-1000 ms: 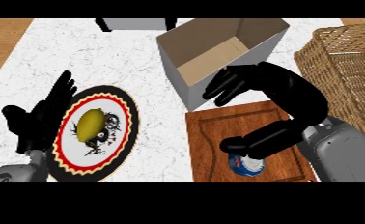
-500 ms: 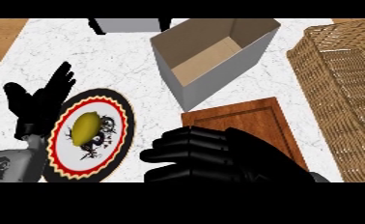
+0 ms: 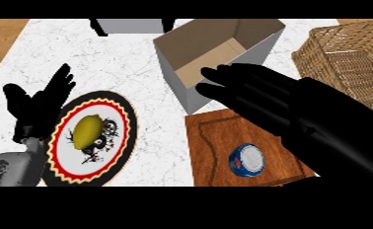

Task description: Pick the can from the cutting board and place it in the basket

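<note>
Can [image 3: 247,159] upright on board [image 3: 218,139], untouched. Right hand [image 3: 280,102] spread by the box, empty, not positioned for grasp. Basket [image 3: 342,62] waits far right. Left hand [image 3: 40,104] spread, resting beside plate [image 3: 116,124].

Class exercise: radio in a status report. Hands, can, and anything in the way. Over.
Right hand open, above the board, holding nothing. Left hand open, resting by the plate. Can upright on board, not in basket. Box stands nearby.

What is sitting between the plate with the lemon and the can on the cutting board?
In the head view, only bare white counter and the board's left part lie between the plate and the can.
</note>
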`<state>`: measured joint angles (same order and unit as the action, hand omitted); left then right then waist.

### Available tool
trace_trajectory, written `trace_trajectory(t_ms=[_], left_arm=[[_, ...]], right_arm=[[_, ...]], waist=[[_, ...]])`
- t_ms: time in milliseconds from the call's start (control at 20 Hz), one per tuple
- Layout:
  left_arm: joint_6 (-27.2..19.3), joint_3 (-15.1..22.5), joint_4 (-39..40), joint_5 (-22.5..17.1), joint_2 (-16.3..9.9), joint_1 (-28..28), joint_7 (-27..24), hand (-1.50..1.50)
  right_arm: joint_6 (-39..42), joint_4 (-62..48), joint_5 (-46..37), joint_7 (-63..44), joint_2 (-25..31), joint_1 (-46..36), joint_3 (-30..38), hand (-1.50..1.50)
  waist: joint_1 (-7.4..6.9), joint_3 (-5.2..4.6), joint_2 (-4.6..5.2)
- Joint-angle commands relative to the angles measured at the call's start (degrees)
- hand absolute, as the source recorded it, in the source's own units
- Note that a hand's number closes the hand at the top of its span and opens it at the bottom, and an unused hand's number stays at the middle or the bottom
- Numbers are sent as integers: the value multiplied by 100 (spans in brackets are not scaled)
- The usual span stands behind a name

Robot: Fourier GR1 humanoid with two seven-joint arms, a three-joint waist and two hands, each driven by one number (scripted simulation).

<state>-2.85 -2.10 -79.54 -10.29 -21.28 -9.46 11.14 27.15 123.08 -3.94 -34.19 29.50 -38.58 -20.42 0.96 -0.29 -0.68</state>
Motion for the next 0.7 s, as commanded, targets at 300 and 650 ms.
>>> trace_trajectory(t_ms=[300, 650], left_arm=[[6, -68, -76, 26, -4, -120, 93, 0], [164, -207, -43, 7, 10, 67, -73, 0]], right_arm=[[1897, -1050, 2925, -1544, 1101, -1340, 780, -150], [2118, -914, 4541, -1308, 2064, -601, 1641, -150]], waist=[[-67, 15, 30], [-31, 29, 41]])
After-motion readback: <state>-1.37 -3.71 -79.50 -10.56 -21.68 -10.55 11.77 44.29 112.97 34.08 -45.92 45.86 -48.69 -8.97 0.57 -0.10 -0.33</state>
